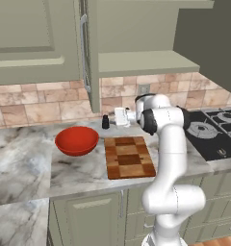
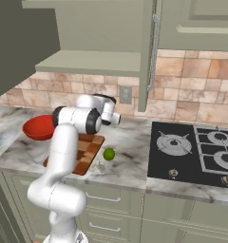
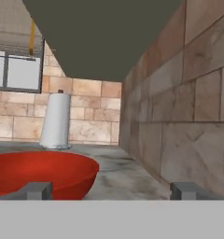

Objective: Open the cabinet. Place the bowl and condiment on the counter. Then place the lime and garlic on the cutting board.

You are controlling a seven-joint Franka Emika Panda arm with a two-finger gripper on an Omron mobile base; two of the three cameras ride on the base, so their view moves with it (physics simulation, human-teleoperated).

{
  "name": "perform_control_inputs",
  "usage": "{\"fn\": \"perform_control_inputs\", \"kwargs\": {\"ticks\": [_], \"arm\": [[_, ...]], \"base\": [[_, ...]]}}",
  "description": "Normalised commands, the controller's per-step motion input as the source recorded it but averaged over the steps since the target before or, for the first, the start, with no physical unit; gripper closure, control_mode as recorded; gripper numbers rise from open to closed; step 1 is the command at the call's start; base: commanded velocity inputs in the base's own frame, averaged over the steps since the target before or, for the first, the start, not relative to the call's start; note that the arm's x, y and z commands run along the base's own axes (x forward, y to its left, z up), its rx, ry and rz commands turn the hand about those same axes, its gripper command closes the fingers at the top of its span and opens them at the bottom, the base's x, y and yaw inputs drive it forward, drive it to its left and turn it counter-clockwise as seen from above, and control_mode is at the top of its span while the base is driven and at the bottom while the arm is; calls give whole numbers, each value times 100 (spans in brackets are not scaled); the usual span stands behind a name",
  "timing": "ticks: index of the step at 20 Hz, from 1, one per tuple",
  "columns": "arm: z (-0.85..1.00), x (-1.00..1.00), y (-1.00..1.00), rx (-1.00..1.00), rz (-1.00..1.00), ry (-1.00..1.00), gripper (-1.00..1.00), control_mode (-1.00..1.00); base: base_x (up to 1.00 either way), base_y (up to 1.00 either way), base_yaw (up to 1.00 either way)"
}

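The cabinet (image 1: 146,62) stands open with its shelf bare. On the marble counter (image 1: 26,163) sits the red bowl (image 1: 76,140), which also fills the lower left of the hand view (image 3: 39,172). Close to the backsplash stands the small black condiment bottle (image 1: 105,121). My gripper (image 1: 115,117) is just right of that bottle, low over the counter, open with nothing between its fingertips (image 3: 37,189). The chequered cutting board (image 1: 128,156) lies bare beside the bowl. The lime (image 2: 109,154) and the pale garlic (image 2: 99,166) rest on the counter right of the board.
A black gas hob (image 1: 213,132) lies right of the board. The open cabinet doors (image 1: 84,53) jut out above the counter. A paper towel roll (image 3: 55,121) stands far along the counter, and the tiled backsplash (image 3: 188,102) runs close beside the hand.
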Motion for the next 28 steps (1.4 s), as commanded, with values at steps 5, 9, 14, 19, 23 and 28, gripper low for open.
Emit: {"fn": "perform_control_inputs", "kwargs": {"ticks": [5,9,14,19,23,28], "arm": [[14,-47,-1,0,0,0,-100,-100],[20,-48,0,0,0,0,-100,-100],[19,-46,0,1,0,-3,-100,-100],[16,-42,0,1,0,-8,-100,-100],[22,-42,0,1,0,-7,-100,-100],[29,-44,-1,0,0,-6,-100,-100]], "base": [[0,0,0],[0,0,0],[0,0,0],[0,0,0],[0,0,0],[0,0,0]]}}
